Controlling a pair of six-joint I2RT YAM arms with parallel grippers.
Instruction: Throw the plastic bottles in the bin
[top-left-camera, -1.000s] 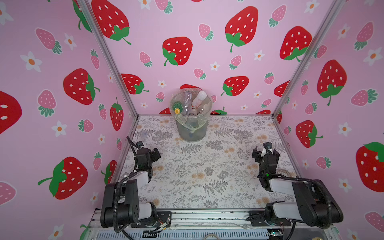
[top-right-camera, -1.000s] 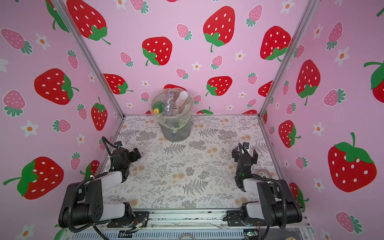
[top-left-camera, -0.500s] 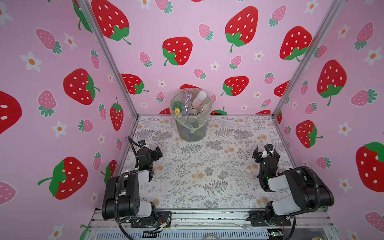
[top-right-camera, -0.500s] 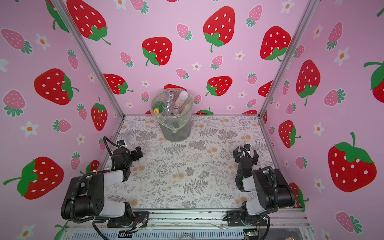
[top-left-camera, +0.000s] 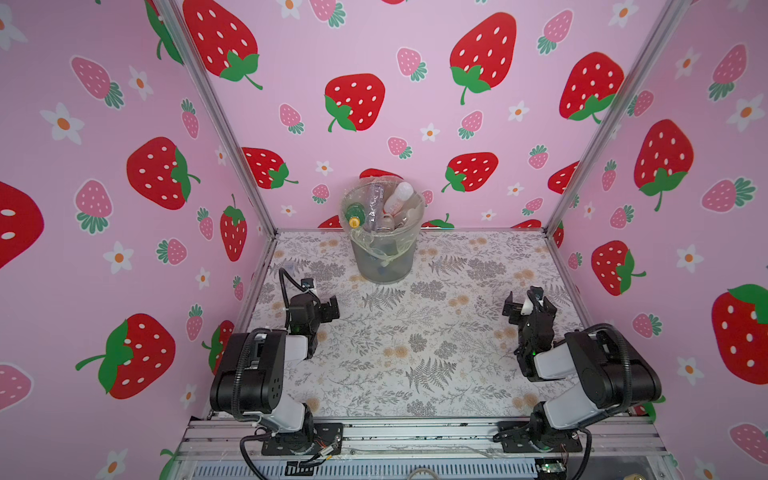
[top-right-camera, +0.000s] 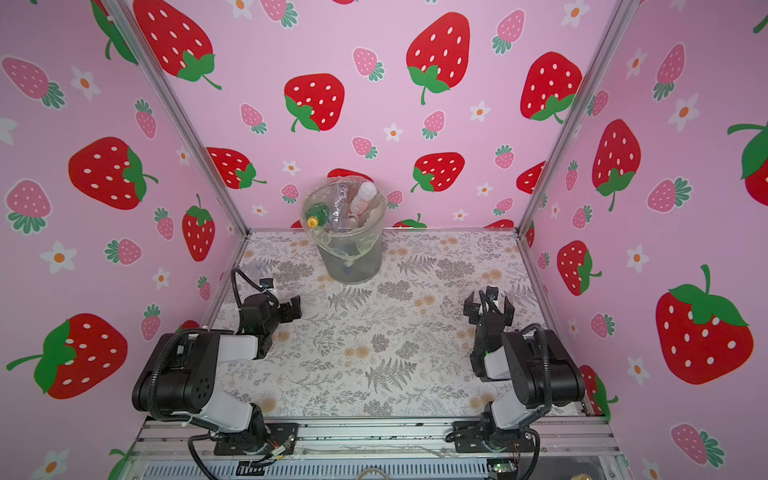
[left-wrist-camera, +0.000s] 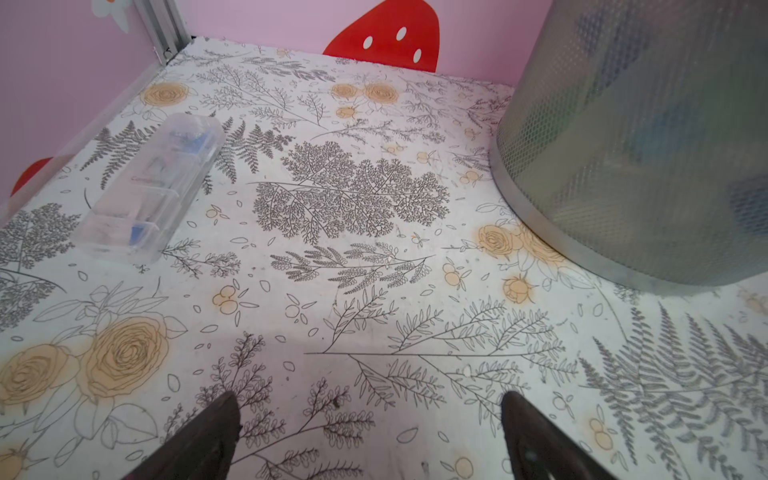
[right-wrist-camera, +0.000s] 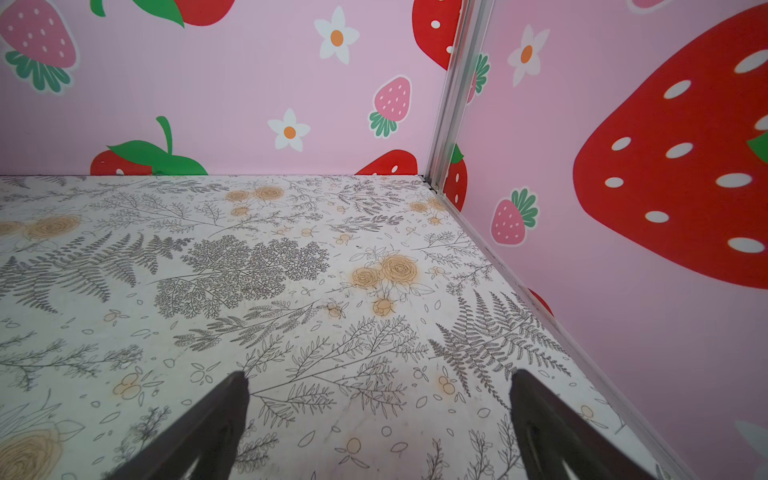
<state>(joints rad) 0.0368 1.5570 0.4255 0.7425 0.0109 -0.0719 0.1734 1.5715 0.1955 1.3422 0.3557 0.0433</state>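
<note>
Change from a second earlier: upper links of both arms drawn back and folded higher over the base rail, left gripper shifted to the right, right gripper nearly in place. At far left, near the wall, a clear plastic case (left-wrist-camera: 149, 187) lying flat on the floral mat (top-left-camera: 395, 353). Left gripper (top-left-camera: 322, 305): jaws spread fully, nothing between them, low over the mat. Bin (top-left-camera: 382, 257) upright at back centre, near the rear wall, well apart from both grippers; plastic bottles (top-left-camera: 386, 203) heaped inside up to the rim. Right gripper (top-left-camera: 528, 307): jaws likewise wide, empty, low over the mat near the right wall.
</note>
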